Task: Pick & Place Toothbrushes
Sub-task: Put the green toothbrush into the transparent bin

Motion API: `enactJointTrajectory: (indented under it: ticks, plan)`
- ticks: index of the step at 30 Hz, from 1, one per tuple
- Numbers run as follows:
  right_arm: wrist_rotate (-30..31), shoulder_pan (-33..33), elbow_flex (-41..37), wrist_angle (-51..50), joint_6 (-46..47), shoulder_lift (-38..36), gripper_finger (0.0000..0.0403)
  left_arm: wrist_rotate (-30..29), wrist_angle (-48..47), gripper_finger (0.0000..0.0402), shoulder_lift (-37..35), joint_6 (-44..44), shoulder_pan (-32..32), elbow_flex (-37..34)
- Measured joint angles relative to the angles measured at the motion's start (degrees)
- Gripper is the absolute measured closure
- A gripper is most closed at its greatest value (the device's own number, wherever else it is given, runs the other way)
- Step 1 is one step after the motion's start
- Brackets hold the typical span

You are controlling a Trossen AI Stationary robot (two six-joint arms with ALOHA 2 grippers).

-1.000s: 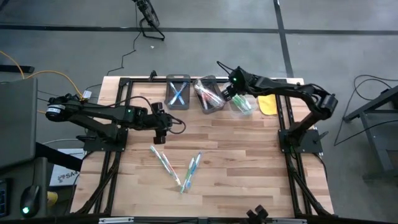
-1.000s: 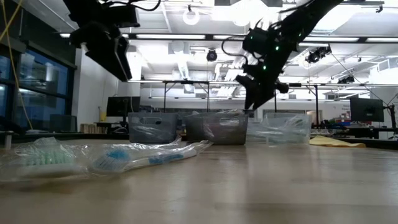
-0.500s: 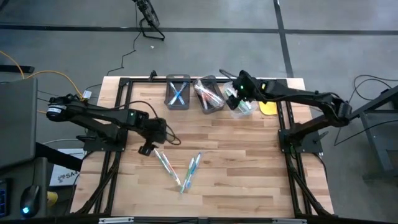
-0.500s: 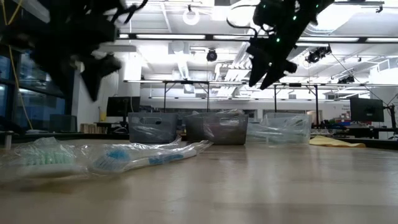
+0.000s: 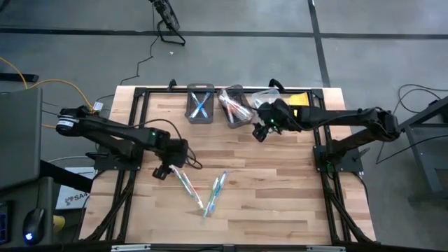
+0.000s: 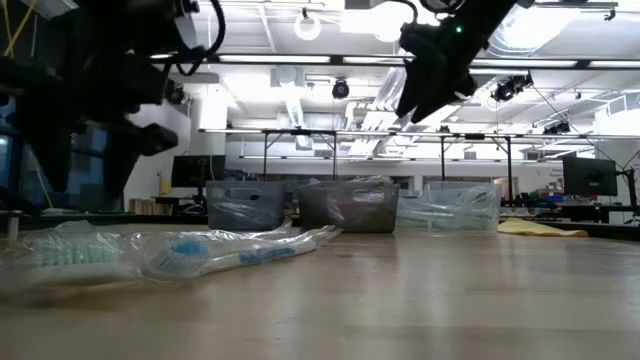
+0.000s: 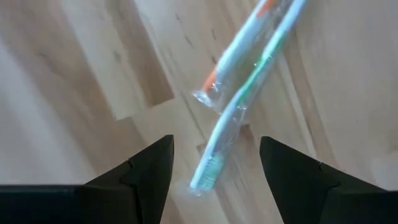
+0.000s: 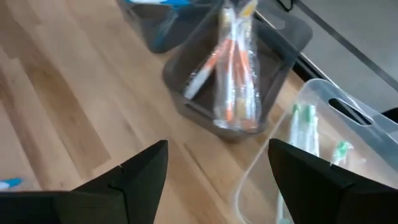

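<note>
Meanwhile orange toothbrushes (image 8: 233, 74) fill the middle bin (image 8: 283, 46); both claws, left (image 7: 214, 165) and right (image 8: 217, 168), spread empty

The clear plastic bin (image 5: 269, 105) of green-handled toothbrushes (image 8: 303, 127) is partly hidden by the right arm; the blue-handled toothbrushes (image 8: 152, 2) are cut off at the frame edge.

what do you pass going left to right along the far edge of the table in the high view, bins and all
dark bin with blue toothbrushes → dark bin with orange-red toothbrushes → clear bin, partly under the right arm → yellow flat object
</note>
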Motion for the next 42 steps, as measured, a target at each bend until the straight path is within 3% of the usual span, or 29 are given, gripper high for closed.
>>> enactJointTrajectory:
  ticks: [9,15,18,25,33,42]
  plan:
    - [2.8,4.3,0.0,0.0,0.1,0.0,0.0133,-4.3,1.2,0.0168,11.1,0.0,-2.9,0.0]
    - [3.9,5.8,0.0,-0.1,1.4,0.0,0.0133,-6.4,0.9,0.018,13.2,1.5,-2.9,0.3]
    - [4.0,6.7,0.0,-0.4,1.4,0.0,0.0133,-7.0,0.6,0.0221,13.3,2.0,-2.9,0.3]
    - [4.0,9.4,0.0,-0.5,2.6,0.0,0.0133,-6.3,-3.0,0.0382,13.5,1.4,-2.8,1.8]
    - [4.8,13.9,0.0,-3.5,7.1,0.0,0.0133,0.9,-5.4,0.0392,13.5,1.3,-2.9,2.9]
    - [11.2,23.5,-0.1,2.6,12.3,4.3,0.0133,-0.1,-6.1,0.0394,13.5,-0.4,-2.9,7.1]
